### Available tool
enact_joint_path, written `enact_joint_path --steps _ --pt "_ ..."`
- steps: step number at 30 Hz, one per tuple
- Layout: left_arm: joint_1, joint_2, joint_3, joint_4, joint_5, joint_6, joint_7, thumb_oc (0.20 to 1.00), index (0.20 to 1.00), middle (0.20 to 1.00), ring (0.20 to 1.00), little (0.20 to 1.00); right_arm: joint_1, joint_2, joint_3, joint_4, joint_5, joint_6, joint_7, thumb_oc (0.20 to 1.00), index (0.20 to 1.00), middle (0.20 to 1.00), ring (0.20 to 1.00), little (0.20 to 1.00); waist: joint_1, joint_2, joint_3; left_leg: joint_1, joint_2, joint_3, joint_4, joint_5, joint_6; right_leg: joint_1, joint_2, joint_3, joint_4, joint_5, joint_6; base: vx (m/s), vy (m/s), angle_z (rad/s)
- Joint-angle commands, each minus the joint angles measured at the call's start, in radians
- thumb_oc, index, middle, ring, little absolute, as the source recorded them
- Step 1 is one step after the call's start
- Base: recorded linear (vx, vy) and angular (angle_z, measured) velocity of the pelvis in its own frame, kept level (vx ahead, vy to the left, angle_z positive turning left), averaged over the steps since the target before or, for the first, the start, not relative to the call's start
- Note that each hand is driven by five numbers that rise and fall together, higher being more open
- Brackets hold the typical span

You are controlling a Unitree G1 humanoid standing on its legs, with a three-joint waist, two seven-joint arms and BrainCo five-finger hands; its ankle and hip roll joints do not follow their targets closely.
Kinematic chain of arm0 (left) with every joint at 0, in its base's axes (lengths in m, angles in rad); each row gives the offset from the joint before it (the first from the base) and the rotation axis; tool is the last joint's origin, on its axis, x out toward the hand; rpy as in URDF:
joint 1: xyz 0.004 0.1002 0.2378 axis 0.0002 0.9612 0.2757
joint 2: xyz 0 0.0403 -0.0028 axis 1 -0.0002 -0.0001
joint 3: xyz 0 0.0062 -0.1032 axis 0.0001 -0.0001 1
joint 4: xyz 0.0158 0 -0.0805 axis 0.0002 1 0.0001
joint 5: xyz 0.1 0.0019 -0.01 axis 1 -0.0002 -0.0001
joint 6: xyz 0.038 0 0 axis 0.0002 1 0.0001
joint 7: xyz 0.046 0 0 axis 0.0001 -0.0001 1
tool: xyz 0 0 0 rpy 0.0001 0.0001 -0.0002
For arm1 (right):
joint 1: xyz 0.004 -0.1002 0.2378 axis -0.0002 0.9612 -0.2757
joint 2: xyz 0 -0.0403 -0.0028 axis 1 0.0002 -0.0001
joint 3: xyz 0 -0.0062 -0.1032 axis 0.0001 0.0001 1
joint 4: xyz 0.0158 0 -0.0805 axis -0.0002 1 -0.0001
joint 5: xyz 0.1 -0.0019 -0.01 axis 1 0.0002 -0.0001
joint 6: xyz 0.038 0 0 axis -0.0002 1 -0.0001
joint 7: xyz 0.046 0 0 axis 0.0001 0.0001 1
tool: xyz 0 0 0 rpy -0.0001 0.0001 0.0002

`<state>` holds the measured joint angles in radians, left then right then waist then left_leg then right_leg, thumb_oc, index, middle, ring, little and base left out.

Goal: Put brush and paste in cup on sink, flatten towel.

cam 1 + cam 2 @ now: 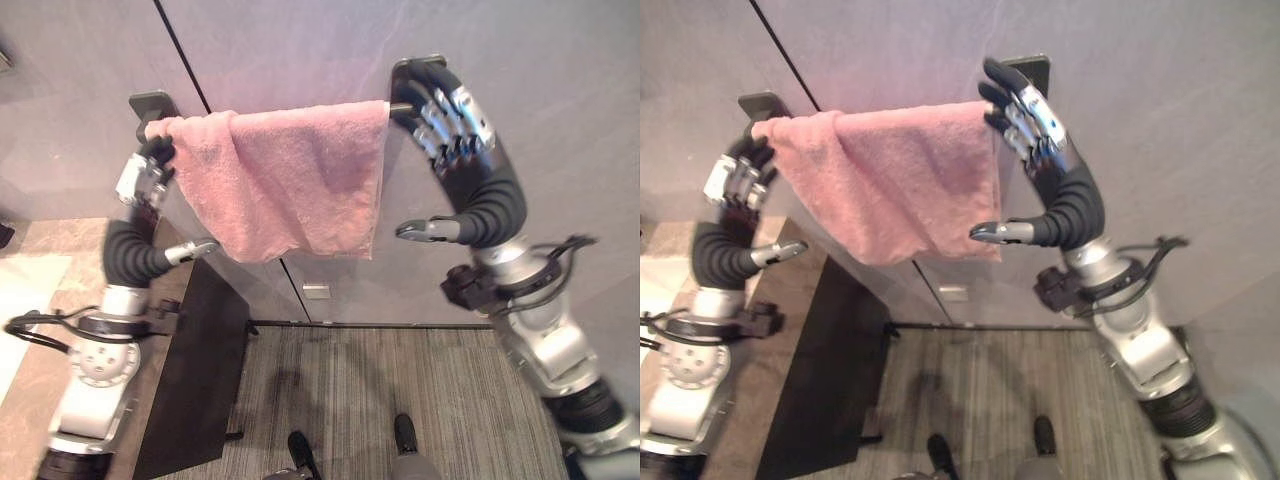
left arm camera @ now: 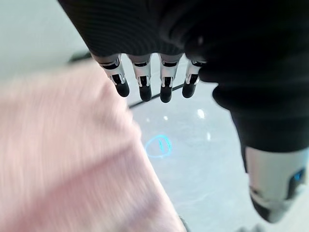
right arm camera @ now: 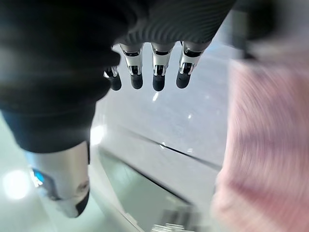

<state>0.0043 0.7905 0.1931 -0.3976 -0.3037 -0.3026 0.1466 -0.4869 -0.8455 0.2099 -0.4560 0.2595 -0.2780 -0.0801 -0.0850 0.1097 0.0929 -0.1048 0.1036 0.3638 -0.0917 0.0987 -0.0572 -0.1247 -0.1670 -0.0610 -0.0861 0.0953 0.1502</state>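
Towel flattening on rail

Both hands, left hand [image 1: 143, 180] and right hand [image 1: 452, 125], flank the pink towel [image 1: 285, 180] with fingers loosely curled, gripping nothing; draw the towel's edges outward evenly along the rail [image 1: 398, 106].

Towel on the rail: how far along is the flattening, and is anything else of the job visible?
The pink towel hangs spread across the wall rail, though its lower edge is uneven. The left hand is at its left end, the right hand beside its right end; both are open, gripping nothing. Brush, paste, cup and sink cannot be judged here.
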Motion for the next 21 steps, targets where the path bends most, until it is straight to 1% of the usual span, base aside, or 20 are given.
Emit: enact_joint_path --steps 1,2,3,4,5,6,7,8,9,10,11,13,14,16,18,20,21 --pt "-0.072 0.16 0.043 0.039 0.054 -0.065 0.018 1.0 1.0 1.0 1.0 1.0 -0.126 -0.049 0.006 -0.015 -0.169 0.006 -0.042 1.0 1.0 1.0 1.0 1.0 -0.001 -0.029 -0.042 0.033 0.099 -0.022 0.004 0.008 -0.104 -0.01 -0.025 0.027 -0.001 -0.016 0.037 -0.01 0.001 -0.04" --pt "-0.075 0.161 0.044 0.042 0.054 -0.066 0.018 1.0 1.0 1.0 1.0 1.0 -0.133 -0.048 0.009 -0.012 -0.171 0.005 -0.044 1.0 1.0 1.0 1.0 1.0 -0.001 -0.029 -0.039 0.03 0.1 -0.021 0.004 0.013 -0.104 -0.014 -0.025 0.028 -0.001 -0.011 0.036 0.03 0.01 -0.04" --pt "-0.081 0.209 0.052 0.056 0.068 -0.061 0.014 1.0 1.0 1.0 1.0 1.0 -0.156 -0.075 0.017 -0.001 -0.196 0.012 -0.043 1.0 1.0 1.0 1.0 1.0 0.0 -0.028 -0.042 0.035 0.1 -0.021 0.004 0.008 -0.105 -0.009 -0.026 0.028 -0.001 -0.015 0.038 -0.01 -0.003 -0.04" --pt "-0.084 0.21 0.052 0.059 0.068 -0.062 0.014 1.0 1.0 1.0 1.0 1.0 -0.16 -0.074 0.019 0.001 -0.197 0.012 -0.044 1.0 1.0 1.0 1.0 1.0 -0.001 -0.028 -0.04 0.032 0.1 -0.02 0.004 0.013 -0.104 -0.013 -0.025 0.029 -0.001 -0.01 0.036 0.05 0.024 -0.02" --pt "-0.116 0.31 0.059 0.092 0.056 -0.062 0.002 1.0 1.0 1.0 1.0 1.0 -0.246 -0.153 0.063 0.039 -0.287 0.041 -0.034 1.0 1.0 1.0 1.0 1.0 -0.003 -0.029 -0.048 0.045 0.099 -0.013 0.004 0.008 -0.108 -0.008 -0.026 0.031 -0.001 -0.013 0.039 0.0 0.0 0.0" --pt "-0.134 0.335 0.054 0.119 0.047 -0.062 0.0 1.0 1.0 1.0 1.0 1.0 -0.283 -0.176 0.08 0.059 -0.315 0.048 -0.04 1.0 1.0 1.0 1.0 1.0 -0.003 -0.027 -0.048 0.043 0.1 -0.01 0.004 0.013 -0.108 -0.012 -0.024 0.035 -0.001 -0.008 0.038 0.05 0.033 -0.02" --pt "-0.144 0.361 0.048 0.13 0.045 -0.058 -0.003 1.0 1.0 1.0 1.0 1.0 -0.306 -0.197 0.091 0.074 -0.332 0.056 -0.043 1.0 1.0 1.0 1.0 1.0 -0.005 -0.027 -0.051 0.048 0.098 -0.01 0.004 0.007 -0.109 -0.008 -0.025 0.035 -0.001 -0.012 0.04 -0.01 0.007 -0.05" --pt "-0.147 0.362 0.047 0.133 0.044 -0.058 -0.003 1.0 1.0 1.0 1.0 1.0 -0.311 -0.197 0.095 0.077 -0.333 0.055 -0.044 1.0 1.0 1.0 1.0 1.0 -0.004 -0.027 -0.049 0.045 0.099 -0.009 0.004 0.013 -0.109 -0.012 -0.024 0.036 -0.001 -0.007 0.039 0.01 0.009 -0.04" --pt "-0.164 0.389 0.037 0.149 0.035 -0.054 -0.013 1.0 1.0 1.0 1.0 1.0 -0.347 -0.223 0.12 0.092 -0.34 0.06 -0.031 1.0 1.0 1.0 1.0 1.0 -0.004 -0.027 -0.051 0.046 0.099 -0.008 0.004 0.013 -0.11 -0.011 -0.023 0.036 -0.001 -0.007 0.039 0.0 0.011 -0.04" --pt "-0.183 0.451 0.022 0.172 0.02 -0.043 -0.039 1.0 1.0 1.0 1.0 1.0 -0.416 -0.283 0.176 0.119 -0.358 0.079 0.003 1.0 1.0 1.0 1.0 1.0 -0.005 -0.029 -0.054 0.053 0.097 -0.006 0.004 0.008 -0.112 -0.008 -0.023 0.036 -0.001 -0.01 0.041 0.0 0.0 0.0" --pt "-0.187 0.451 0.022 0.175 0.019 -0.044 -0.039 1.0 1.0 1.0 1.0 1.0 -0.425 -0.283 0.183 0.124 -0.358 0.078 0.002 1.0 1.0 1.0 1.0 1.0 -0.005 -0.028 -0.053 0.05 0.098 -0.005 0.004 0.014 -0.111 -0.012 -0.022 0.038 -0.001 -0.005 0.039 0.0 0.0 0.0" --pt "-0.214 0.507 0.006 0.186 0.0 -0.04 -0.069 1.0 1.0 1.0 1.0 1.0 -0.507 -0.329 0.255 0.145 -0.342 0.085 0.049 1.0 1.0 1.0 1.0 1.0 -0.006 -0.029 -0.055 0.051 0.098 -0.003 0.004 0.016 -0.113 -0.012 -0.021 0.038 -0.001 -0.003 0.04 0.0 0.007 -0.05" --pt "-0.24 0.553 -0.018 0.218 -0.012 -0.031 -0.086 1.0 1.0 1.0 1.0 1.0 -0.578 -0.337 0.315 0.19 -0.336 0.096 0.06 1.0 1.0 1.0 1.0 1.0 -0.004 -0.028 -0.059 0.053 0.098 0.0 0.004 0.017 -0.115 -0.013 -0.021 0.038 -0.001 -0.001 0.041 0.0 0.014 -0.08" --pt "-0.272 0.591 -0.047 0.249 -0.02 -0.026 -0.099 1.0 1.0 1.0 1.0 1.0 -0.646 -0.336 0.383 0.226 -0.313 0.099 0.089 1.0 1.0 1.0 1.0 1.0 -0.002 -0.031 -0.061 0.054 0.097 -0.001 0.004 0.018 -0.116 -0.012 -0.022 0.04 -0.001 0.0 0.041 0.0 0.023 -0.1" --pt "-0.316 0.609 -0.087 0.298 -0.033 -0.026 -0.111 1.0 1.0 1.0 1.0 1.0 -0.738 -0.321 0.469 0.275 -0.279 0.1 0.109 1.0 1.0 1.0 1.0 1.0 0.001 -0.026 -0.058 0.055 0.096 0.0 0.004 0.019 -0.116 -0.011 -0.023 0.04 -0.001 0.001 0.042 -0.01 0.02 -0.07" --pt "-0.333 0.609 -0.102 0.314 -0.056 -0.025 -0.124 1.0 1.0 1.0 1.0 1.0 -0.755 -0.311 0.492 0.287 -0.255 0.1 0.127 1.0 1.0 1.0 1.0 1.0 0.001 -0.025 -0.057 0.056 0.095 0.0 0.004 0.02 -0.116 -0.011 -0.024 0.04 -0.001 0.002 0.042 0.0 0.0 0.0" --pt "-0.359 0.619 -0.127 0.354 -0.077 -0.023 -0.142 1.0 1.0 1.0 1.0 1.0 -0.799 -0.29 0.53 0.309 -0.248 0.105 0.145 1.0 1.0 1.0 1.0 1.0 0.005 -0.025 -0.056 0.056 0.093 -0.001 0.004 0.019 -0.115 -0.01 -0.026 0.04 -0.001 0.003 0.042 0.0 0.0 0.0"
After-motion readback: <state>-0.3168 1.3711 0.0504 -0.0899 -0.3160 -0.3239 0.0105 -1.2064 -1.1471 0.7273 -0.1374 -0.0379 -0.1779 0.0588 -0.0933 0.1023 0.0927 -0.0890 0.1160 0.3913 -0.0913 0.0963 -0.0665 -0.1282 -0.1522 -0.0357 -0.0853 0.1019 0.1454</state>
